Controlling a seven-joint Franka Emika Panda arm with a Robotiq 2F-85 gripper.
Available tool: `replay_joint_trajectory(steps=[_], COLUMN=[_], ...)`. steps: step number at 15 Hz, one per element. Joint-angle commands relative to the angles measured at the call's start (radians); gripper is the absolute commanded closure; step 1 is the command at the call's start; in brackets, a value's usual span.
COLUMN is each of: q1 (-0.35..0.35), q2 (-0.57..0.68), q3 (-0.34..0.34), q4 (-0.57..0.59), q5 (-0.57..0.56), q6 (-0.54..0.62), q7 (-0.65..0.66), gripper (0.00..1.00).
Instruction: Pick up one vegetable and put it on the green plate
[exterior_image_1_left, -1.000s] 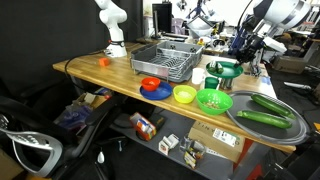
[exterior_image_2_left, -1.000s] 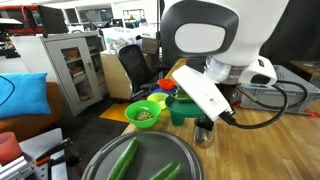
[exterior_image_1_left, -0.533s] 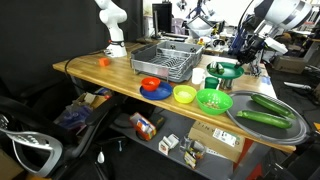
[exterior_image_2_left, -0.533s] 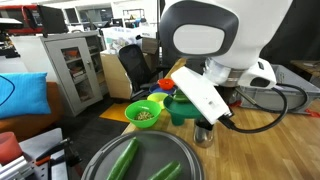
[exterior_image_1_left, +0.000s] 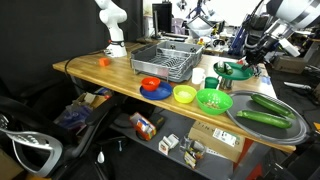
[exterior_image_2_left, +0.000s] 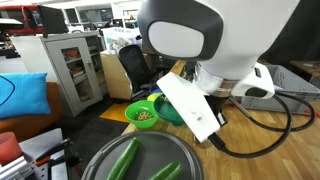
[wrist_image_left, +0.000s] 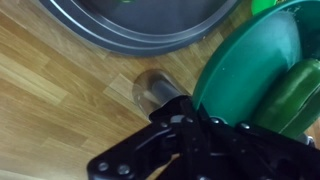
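In the wrist view the pincer (wrist_image_left: 186, 112) is closed. Its black fingers are drawn together and the plate's rim is pinched between them. Just past its tip a small metal cup (wrist_image_left: 155, 88) stands on the bench (wrist_image_left: 60, 100). The plate (wrist_image_left: 245, 65) is held by its rim in the pincer, to the right in this view. Its rim comes up near the cup, but I cannot tell whether they touch. Toward the plate's right side rests a long green thing (wrist_image_left: 296, 95), darker than the plate and slanting from lower left to upper right. It may be a vegetable, but it is blurred and cut by the frame edge, so I cannot say.

Beyond the cup, across a strip of bare bench, curves the rim of the grey tray (wrist_image_left: 110, 28). An exterior view shows two cucumbers (exterior_image_1_left: 262, 118) lying side by side in it, their long axes roughly parallel. The plate is held up in the air, above the bench.

If the shape on the plate is not the vegetable, the next move probably turns on this line from plate to tray. The pincer would have to set the plate down, pass over the cup to the tray, and close across a cucumber's narrow width, at right angles to its length.
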Motion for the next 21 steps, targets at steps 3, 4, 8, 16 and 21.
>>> replay_joint_trajectory(steps=[3, 4, 8, 16, 21], q1=[0.031, 0.033, 0.044, 0.075, 0.058], q2=[-0.027, -0.024, -0.02, 0.033, 0.092], q3=[-0.069, -0.077, -0.102, -0.116, -0.114], q4=[-0.067, -0.074, -0.11, -0.116, -0.085], q5=[0.062, 0.064, 0.056, 0.037, 0.061], q6=[-0.02, -0.019, -0.025, -0.039, -0.022], q7=[-0.107, -0.118, -0.136, -0.112, -0.132], gripper=[0.99, 0.99, 0.99, 0.99, 0.99])
